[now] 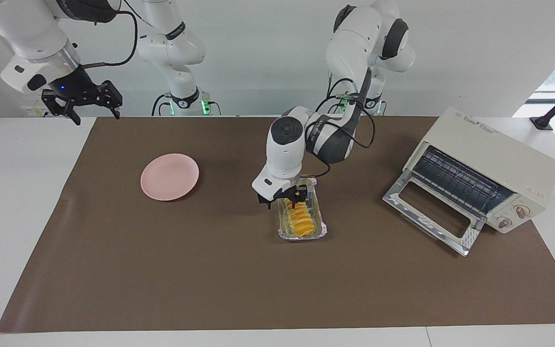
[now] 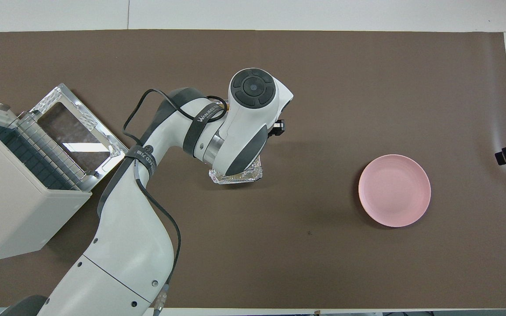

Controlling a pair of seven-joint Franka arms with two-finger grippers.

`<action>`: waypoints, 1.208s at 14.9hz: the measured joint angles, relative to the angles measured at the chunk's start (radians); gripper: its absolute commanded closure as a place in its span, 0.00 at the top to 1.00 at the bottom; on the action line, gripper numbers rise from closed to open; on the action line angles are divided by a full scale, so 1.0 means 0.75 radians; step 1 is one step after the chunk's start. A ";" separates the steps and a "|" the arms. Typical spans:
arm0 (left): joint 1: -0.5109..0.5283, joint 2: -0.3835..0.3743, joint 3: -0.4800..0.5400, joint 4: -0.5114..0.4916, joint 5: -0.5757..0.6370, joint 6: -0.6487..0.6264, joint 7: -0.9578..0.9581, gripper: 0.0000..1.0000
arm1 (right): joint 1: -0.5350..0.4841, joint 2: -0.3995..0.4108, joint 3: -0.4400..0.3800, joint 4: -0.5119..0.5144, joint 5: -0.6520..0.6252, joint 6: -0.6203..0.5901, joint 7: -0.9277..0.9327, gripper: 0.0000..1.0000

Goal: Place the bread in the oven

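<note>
One bread (image 1: 299, 220) lying in foil tray (image 1: 322, 230) mid-worktop | left tool (image 1: 287, 196) down at the tray's robot-side end, on bread, finger state can't tell | oven (image 1: 494, 159) at left arm's end, door (image 1: 431, 212) dropped open | pink plate (image 1: 169, 176) toward right arm's end | right tool (image 1: 85, 102) waiting raised over worktop (image 1: 210, 270) edge, fingers spread

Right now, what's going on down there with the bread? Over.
Left gripper down at the foil tray, over the bread. Right gripper waits, raised at its table end. Oven door open, nothing between.
</note>
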 measured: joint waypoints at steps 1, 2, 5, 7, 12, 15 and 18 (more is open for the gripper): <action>-0.004 0.000 0.001 -0.014 0.000 0.013 -0.012 0.40 | 0.000 0.000 0.000 0.000 0.000 0.001 0.000 1.00; -0.009 -0.001 0.001 -0.026 0.000 0.023 -0.023 0.39 | 0.000 0.000 0.000 0.000 0.000 0.001 0.000 1.00; -0.037 -0.002 0.002 -0.054 0.001 0.044 -0.052 0.39 | 0.000 0.000 0.002 -0.001 0.008 0.018 0.000 1.00; -0.046 -0.002 0.002 -0.084 0.001 0.080 -0.070 0.27 | 0.000 0.000 0.002 -0.001 0.018 0.021 0.000 1.00; -0.054 -0.002 0.004 -0.123 0.025 0.097 -0.094 0.00 | 0.000 0.000 0.001 -0.001 0.018 0.021 0.000 1.00; -0.061 -0.012 0.031 -0.112 0.030 0.066 -0.143 0.00 | 0.000 0.000 0.002 -0.001 0.018 0.021 0.000 1.00; -0.063 -0.029 0.134 0.010 0.029 -0.129 -0.168 0.00 | 0.003 0.000 0.011 -0.002 0.018 0.021 0.000 1.00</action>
